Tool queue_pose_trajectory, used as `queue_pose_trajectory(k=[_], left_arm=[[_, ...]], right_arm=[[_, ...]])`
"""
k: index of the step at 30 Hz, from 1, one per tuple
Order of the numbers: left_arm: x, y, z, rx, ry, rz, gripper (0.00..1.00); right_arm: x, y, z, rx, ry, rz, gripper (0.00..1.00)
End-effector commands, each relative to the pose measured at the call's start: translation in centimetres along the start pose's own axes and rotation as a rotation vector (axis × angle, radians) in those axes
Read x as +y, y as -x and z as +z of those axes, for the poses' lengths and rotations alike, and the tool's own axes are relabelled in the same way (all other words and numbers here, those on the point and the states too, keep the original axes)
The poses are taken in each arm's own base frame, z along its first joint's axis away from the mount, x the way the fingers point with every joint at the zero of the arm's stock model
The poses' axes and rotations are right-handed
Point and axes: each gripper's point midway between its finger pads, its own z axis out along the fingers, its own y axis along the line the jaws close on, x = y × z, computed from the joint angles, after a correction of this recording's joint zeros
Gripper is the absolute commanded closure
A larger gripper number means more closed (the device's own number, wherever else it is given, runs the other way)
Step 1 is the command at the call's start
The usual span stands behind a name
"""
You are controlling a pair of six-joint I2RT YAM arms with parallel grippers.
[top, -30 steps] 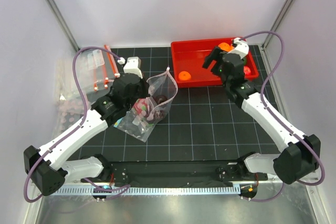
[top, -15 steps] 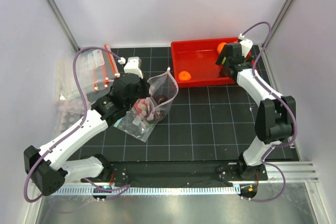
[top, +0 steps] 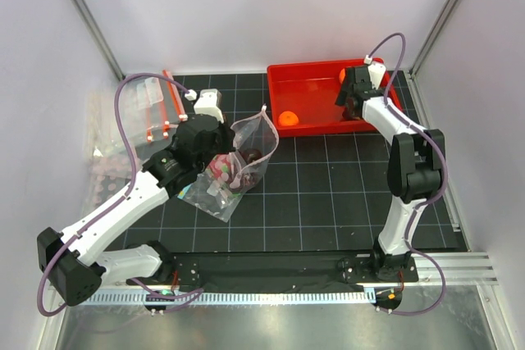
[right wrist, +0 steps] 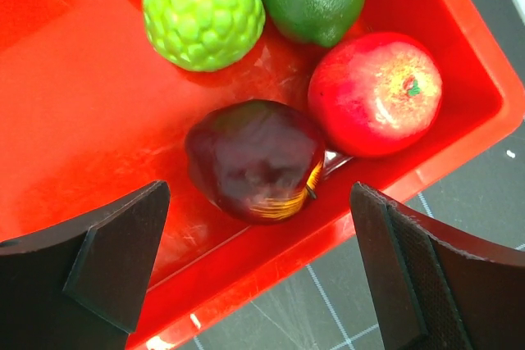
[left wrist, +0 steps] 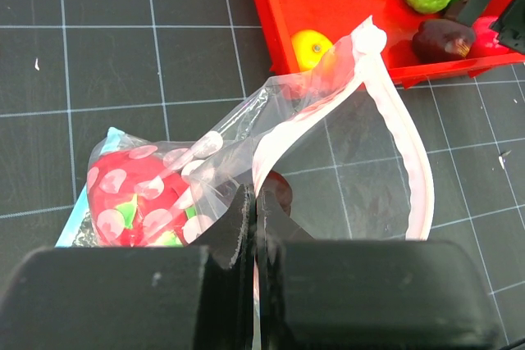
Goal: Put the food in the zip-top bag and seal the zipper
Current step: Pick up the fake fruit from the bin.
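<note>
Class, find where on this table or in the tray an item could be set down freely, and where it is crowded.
Free: the mat between the bag and the right arm, in front of the tray; also the tray's middle floor. Crowded: the tray's right end, packed with fruits, and the left edge with spare bags.

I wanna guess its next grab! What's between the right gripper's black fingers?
In the right wrist view, a dark purple round toy fruit lies there, in the red plastic tray; the right gripper is open.
</note>
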Motion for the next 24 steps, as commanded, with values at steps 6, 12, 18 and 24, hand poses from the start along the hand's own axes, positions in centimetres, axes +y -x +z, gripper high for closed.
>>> queue_pose_trajectory(k=[6, 12, 18, 24], left_arm=[[-0.8, 1.7, -0.2, -0.058, -0.028, -0.037, 1.00], [-0.8, 1.7, -0.2, -0.056, -0.029, -0.034, 1.00], [-0.8, 1.7, -0.3, -0.056, -0.029, -0.032, 1.00], [-0.7, 1.7, -0.3, -0.057, -0.026, -0.031, 1.00]], right_arm=[[-0.9, -2.3, 3.4, 0.104, -0.037, 0.028, 0.01], [0.1, -2.8, 3.6, 0.137, 0.040, 0.057, 0.37], [0.7, 0.8, -0.6, 0.032, 0.152, 0.131, 0.56], [2.9, 3.5, -6.7, -0.077, 0.299, 0.194, 0.60]])
